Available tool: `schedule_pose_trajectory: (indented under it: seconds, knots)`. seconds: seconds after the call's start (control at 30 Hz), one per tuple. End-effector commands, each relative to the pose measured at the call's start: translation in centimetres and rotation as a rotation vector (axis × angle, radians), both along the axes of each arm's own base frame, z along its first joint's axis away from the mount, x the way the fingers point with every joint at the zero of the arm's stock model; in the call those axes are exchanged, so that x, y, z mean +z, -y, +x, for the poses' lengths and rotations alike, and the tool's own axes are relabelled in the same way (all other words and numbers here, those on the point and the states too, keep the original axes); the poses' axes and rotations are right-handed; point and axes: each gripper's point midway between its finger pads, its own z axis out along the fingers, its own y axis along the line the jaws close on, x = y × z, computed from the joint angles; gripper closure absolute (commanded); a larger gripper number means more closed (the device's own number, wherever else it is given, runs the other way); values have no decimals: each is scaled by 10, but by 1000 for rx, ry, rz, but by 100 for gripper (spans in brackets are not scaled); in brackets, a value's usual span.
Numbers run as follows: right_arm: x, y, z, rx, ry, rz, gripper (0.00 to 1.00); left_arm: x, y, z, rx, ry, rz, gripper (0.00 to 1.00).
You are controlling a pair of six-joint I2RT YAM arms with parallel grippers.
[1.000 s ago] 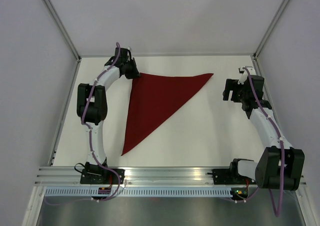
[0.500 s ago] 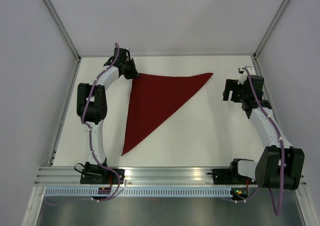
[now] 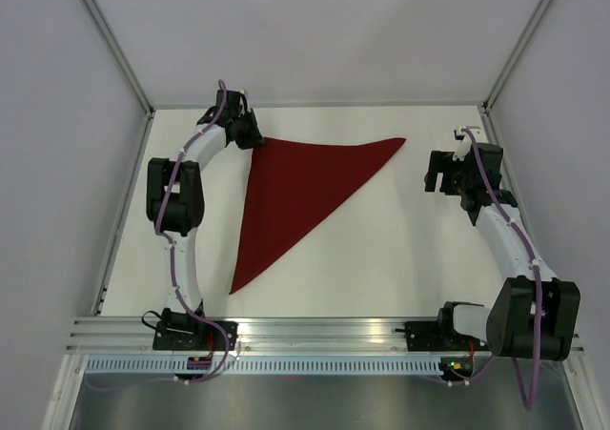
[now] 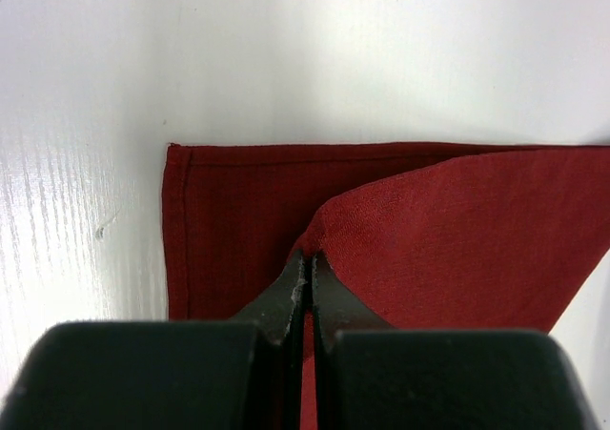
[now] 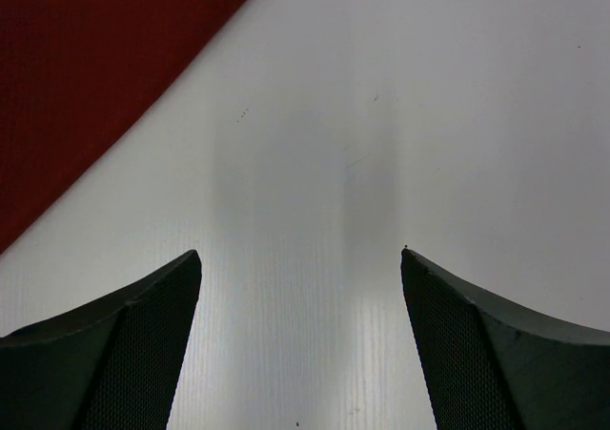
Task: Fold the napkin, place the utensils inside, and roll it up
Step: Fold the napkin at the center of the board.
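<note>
The dark red napkin [image 3: 291, 196] lies folded into a triangle on the white table, points at far left, far right and near left. My left gripper [image 3: 255, 140] is shut on the top layer of the napkin at its far left corner; the left wrist view shows that layer [image 4: 457, 230] pinched and lifted off the bottom layer [image 4: 229, 220]. My right gripper [image 3: 437, 174] is open and empty, just right of the napkin's right tip [image 5: 86, 77]. No utensils are in view.
White walls enclose the table on the left, back and right. An aluminium rail [image 3: 315, 330] runs along the near edge, with both arm bases on it.
The left gripper has pulled the napkin's corner slightly toward the far left; the napkin's near left tip has shifted a little with it. The right arm has not moved.
</note>
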Motion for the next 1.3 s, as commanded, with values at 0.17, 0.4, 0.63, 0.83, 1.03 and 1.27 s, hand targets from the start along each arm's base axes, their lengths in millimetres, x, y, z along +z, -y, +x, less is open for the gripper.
schedule_pose_trajectory:
  seconds: [0.17,0.4,0.63,0.83,1.03,1.27]
  knots:
    - [16,3,9,0,32,-3,10,-2,-5,7,-25,10,4,98]
    - [15,2,8,1,28,2,10,-10,-15,8,5,-1,28,73]
    - [15,1,8,11,26,11,10,6,-40,10,76,44,99,35]
    - [14,-5,8,34,21,37,10,36,-67,-14,212,87,163,26]
    - [10,-10,7,53,4,52,10,37,-113,-90,478,44,250,27]
    - [9,-11,6,59,-3,58,10,15,-156,-194,661,-77,354,27]
